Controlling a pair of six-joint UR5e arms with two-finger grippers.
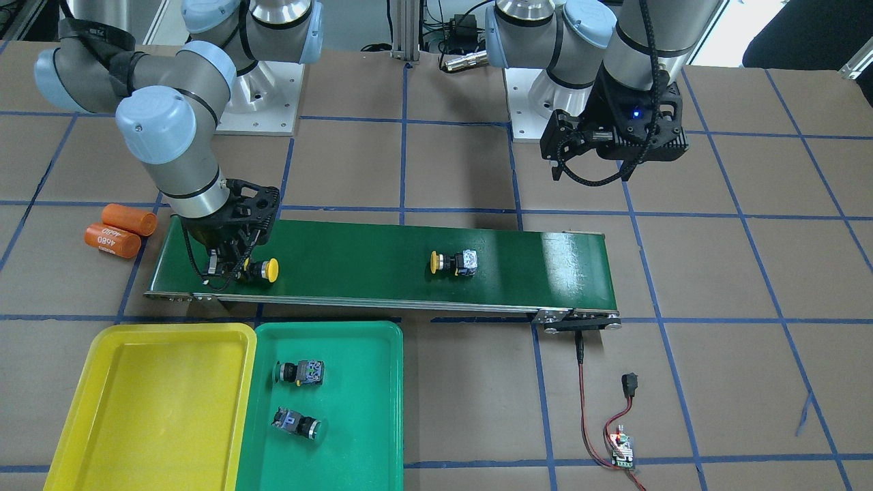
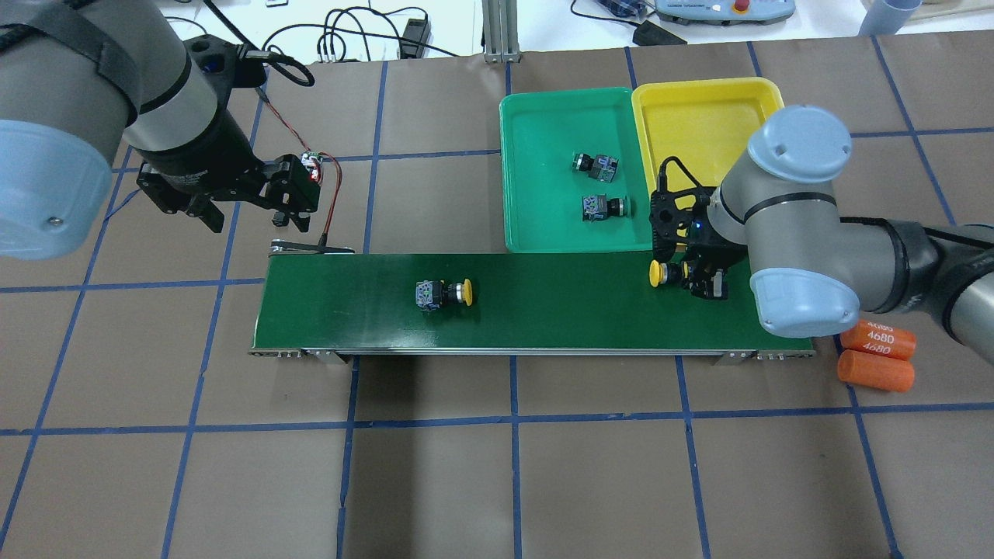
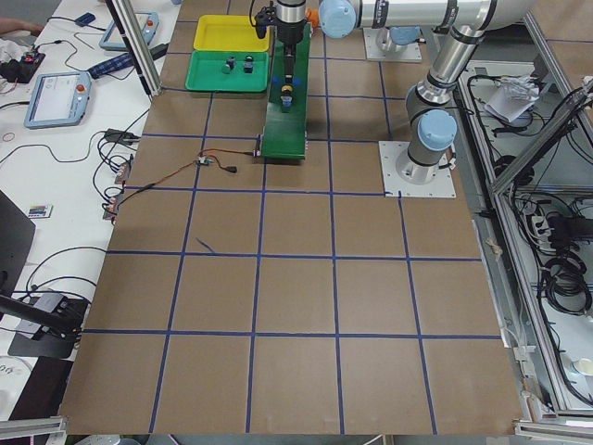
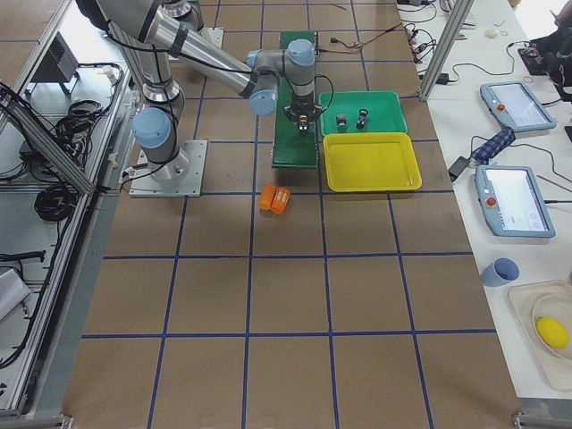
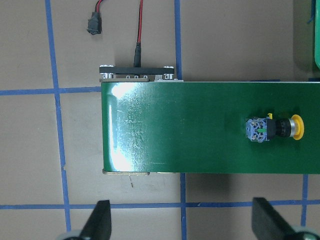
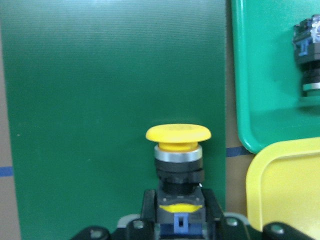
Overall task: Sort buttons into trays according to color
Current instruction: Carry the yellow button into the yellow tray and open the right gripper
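Yellow-capped button (image 6: 178, 150) sits clamped by its body in the right tool (image 6: 179, 212), over the conveyor belt (image 6: 100, 100), with the yellow tray (image 6: 285, 185) just beside it, likely for the drop. The left tool (image 5: 182, 222) hangs wide open and empty.

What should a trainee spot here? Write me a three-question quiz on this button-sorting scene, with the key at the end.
1. True or false: the yellow tray holds no button.
2. What are the right arm's jaws shut on? A: an orange cylinder. B: a yellow-capped button. C: nothing.
3. How many buttons lie loose on the conveyor belt, held by no arm?

Key
1. True. Both sorted buttons lie in the green tray.
2. B.
3. One, the loose button near the middle of the belt.
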